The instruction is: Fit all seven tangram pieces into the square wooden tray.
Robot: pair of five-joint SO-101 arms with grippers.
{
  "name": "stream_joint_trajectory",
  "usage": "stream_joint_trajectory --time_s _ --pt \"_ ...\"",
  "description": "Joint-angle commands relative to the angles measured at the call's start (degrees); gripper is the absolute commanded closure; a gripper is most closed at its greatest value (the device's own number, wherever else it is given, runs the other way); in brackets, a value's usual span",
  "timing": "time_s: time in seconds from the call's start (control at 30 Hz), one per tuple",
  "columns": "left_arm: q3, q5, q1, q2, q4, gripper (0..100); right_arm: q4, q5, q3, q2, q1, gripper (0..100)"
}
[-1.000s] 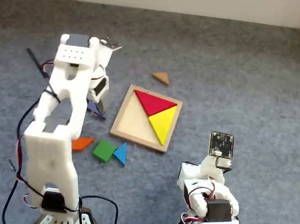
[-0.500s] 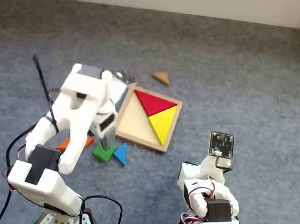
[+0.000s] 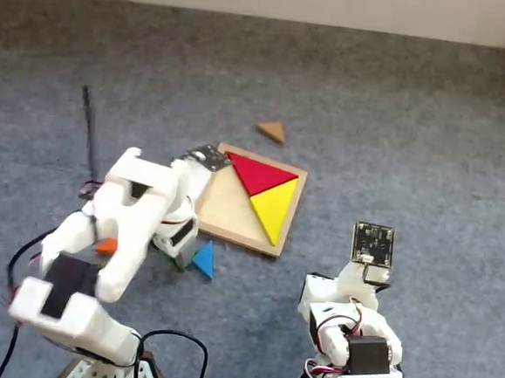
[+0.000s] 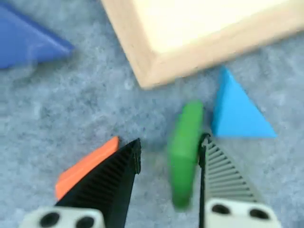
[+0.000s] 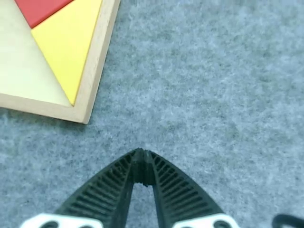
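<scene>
Left gripper point(image 4: 171, 141), jaws apart, straddles a green wooden piece point(image 4: 183, 159), seemingly tipped on edge, beside the square wooden tray point(image 4: 154, 71); right gripper point(image 5: 140, 154) closed.

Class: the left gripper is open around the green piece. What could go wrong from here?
The green piece looks tipped on edge against one finger of the left gripper, so closing might twist it or squeeze it out. The blue triangle lies close beside that finger and the orange piece by the other. Either could get nudged.
</scene>
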Motion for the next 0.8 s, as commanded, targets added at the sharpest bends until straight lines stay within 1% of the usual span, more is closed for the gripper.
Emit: stream_joint_trajectory --time_s 0.0,0.1,0.3,0.47,0.63,0.77 --pt "0.6 4.3 4.0 -1.0 -1.9 79 -1.3 0.4 6.8 -0.9 0.9 99.4" --pt "0.7 4.6 5.8 -0.9 -1.9 79 -1.3 0.4 6.8 -0.9 0.9 99.4" --pt "0.7 4.7 5.8 -1.0 -2.0 80 -1.3 0.4 6.8 -0.9 0.9 99.4" --pt "0.6 4.5 5.9 -1.5 -1.9 90 -1.3 0.4 6.8 -0.9 0.9 99.4" --pt "0.3 4.4 5.9 -1.6 -1.9 94 -1.3 0.4 6.8 -0.9 0.9 99.4" --pt "0.2 4.3 6.4 -3.5 -1.9 99 -1.3 0.4 6.8 -0.9 0.9 99.4"
